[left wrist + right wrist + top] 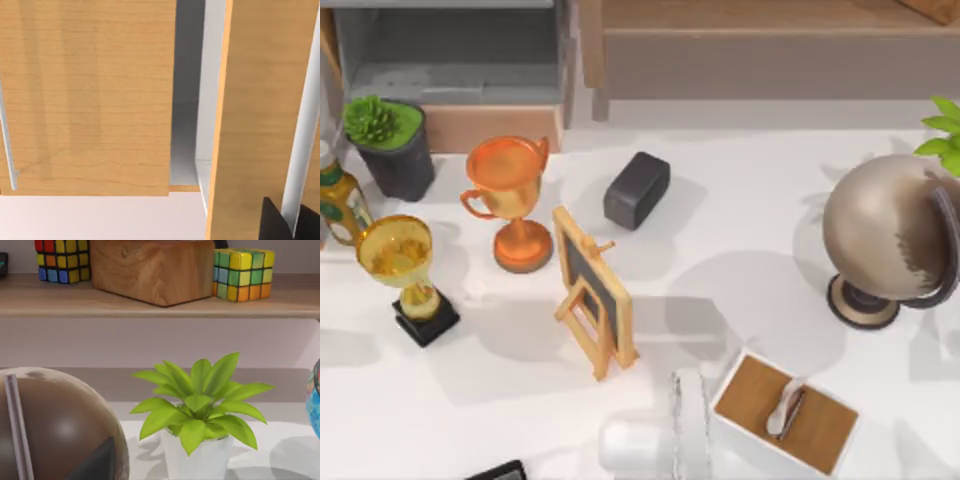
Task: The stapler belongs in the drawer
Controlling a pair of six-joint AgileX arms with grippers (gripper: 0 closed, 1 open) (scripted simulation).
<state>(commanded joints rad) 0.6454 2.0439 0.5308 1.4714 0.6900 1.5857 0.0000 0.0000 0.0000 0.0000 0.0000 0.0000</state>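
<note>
White table, crowded: drawer (490, 127) standing open at the far left corner, stapler (498, 470) lying at the near edge, well apart from it, with orange trophy (510, 200), gold trophy (405, 270) and small easel board (592, 290) between. Left gripper (292, 222) close against tan wooden panels, right arm parked near the globe (890, 235) at the right edge; whether either is released or clenched cannot be told. Hazard, as judged: carrying the stapler across may topple a trophy or the easel, or catch the drawer's front panel.
</note>
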